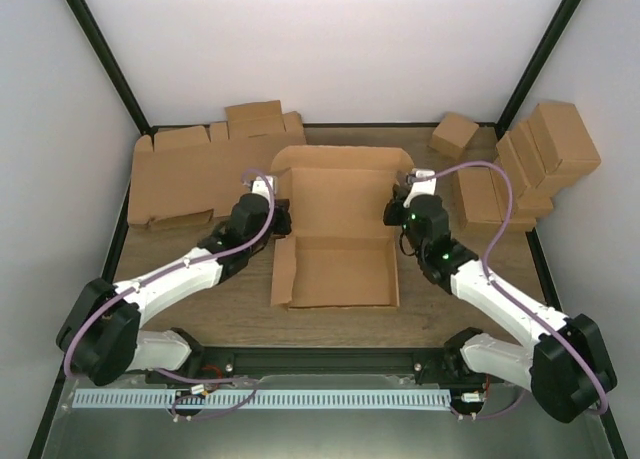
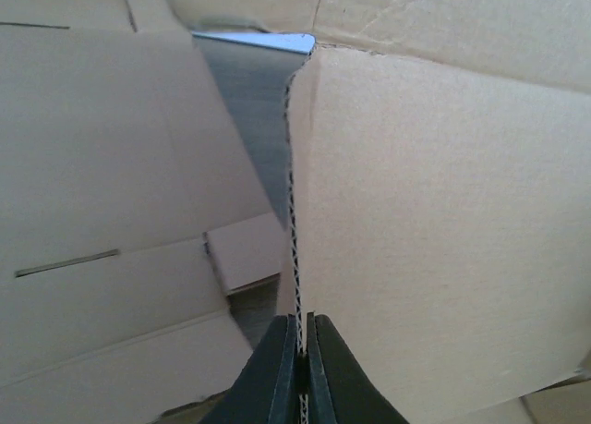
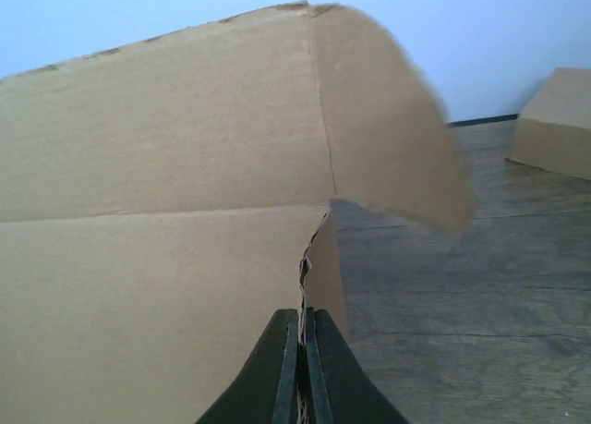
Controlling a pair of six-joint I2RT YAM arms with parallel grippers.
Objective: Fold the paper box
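Observation:
The paper box [image 1: 340,229], plain brown cardboard, lies in the middle of the table with its base tray near me and its lid standing open at the back. My left gripper [image 1: 283,219] is at the box's left side, shut on the left edge of the raised lid. My right gripper [image 1: 395,215] is at the box's right side, shut on the right edge of the raised lid. The rounded lid flap [image 3: 397,119] hangs above that edge. The fingertips themselves are hidden by the wrists in the top view.
A pile of flat cardboard blanks [image 1: 190,174] lies at the back left; it also shows in the left wrist view [image 2: 102,212]. Ready-made small boxes [image 1: 535,164] are stacked at the back right, one [image 1: 454,134] apart from them. The frame posts stand at both back corners.

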